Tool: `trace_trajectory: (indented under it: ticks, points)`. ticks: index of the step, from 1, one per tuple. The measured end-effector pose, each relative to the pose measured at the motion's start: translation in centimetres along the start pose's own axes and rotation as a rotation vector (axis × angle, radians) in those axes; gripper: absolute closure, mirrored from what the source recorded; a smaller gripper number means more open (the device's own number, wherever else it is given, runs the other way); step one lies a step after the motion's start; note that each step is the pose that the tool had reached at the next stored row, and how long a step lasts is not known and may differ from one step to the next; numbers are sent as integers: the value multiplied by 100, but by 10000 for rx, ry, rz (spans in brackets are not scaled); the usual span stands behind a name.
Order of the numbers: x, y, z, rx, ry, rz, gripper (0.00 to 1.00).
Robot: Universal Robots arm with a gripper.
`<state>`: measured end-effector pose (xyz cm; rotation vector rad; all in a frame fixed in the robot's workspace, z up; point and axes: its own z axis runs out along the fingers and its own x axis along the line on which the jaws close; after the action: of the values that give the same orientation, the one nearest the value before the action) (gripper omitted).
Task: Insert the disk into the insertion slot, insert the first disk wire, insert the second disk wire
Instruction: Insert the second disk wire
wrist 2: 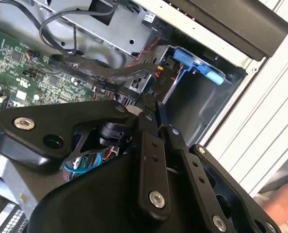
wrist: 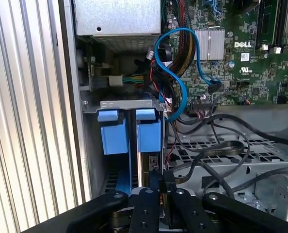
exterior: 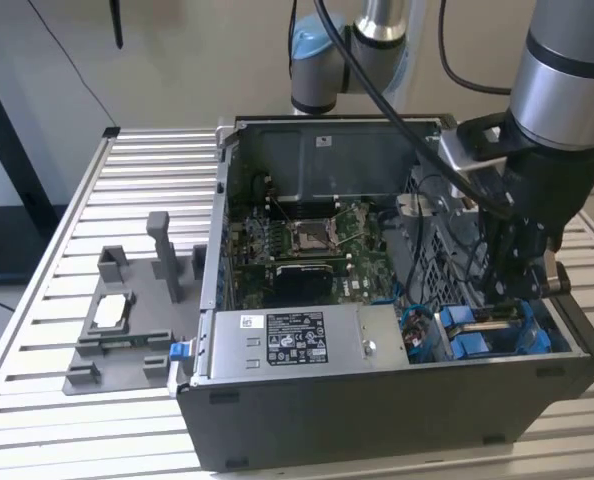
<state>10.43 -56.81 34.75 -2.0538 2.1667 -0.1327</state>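
Gripper closed on black connector, beside blue-framed disk in insertion slot

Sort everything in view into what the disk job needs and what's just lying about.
Job: blue-framed disk, drive slot, gripper at the slot.
Lying about: power-supply box, motherboard, grey stand on the table.

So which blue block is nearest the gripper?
The blue block beside the blue cable; the gripper lines up with it. The other sits by the case wall.
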Motion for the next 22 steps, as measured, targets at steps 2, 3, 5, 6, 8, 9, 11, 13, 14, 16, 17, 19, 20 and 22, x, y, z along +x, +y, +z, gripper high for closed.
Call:
trace_trajectory:
  ticks: [2,3,5,6,8,9,11,13,14,16,17,19,20,22]
  points:
    - [2,2,9,19,-2,-1,84]
    - [3,3,14,20,-1,-1,84]
    - [6,4,22,23,-2,0,84]
    - [7,5,26,24,-1,-1,84]
    - [11,6,33,26,-1,-1,84]
    - [12,6,35,29,-1,-1,84]
    - [13,7,40,38,-2,-2,84]
    - [15,7,43,46,-2,-3,84]
    - [16,8,45,50,-3,-4,84]
    - [18,8,48,58,-5,-6,84]
    - [19,8,50,60,-6,-7,84]
    - [22,9,53,66,-7,-10,84]
    - [22,9,54,69,-6,-12,84]
    - [24,9,57,78,-6,-23,84]
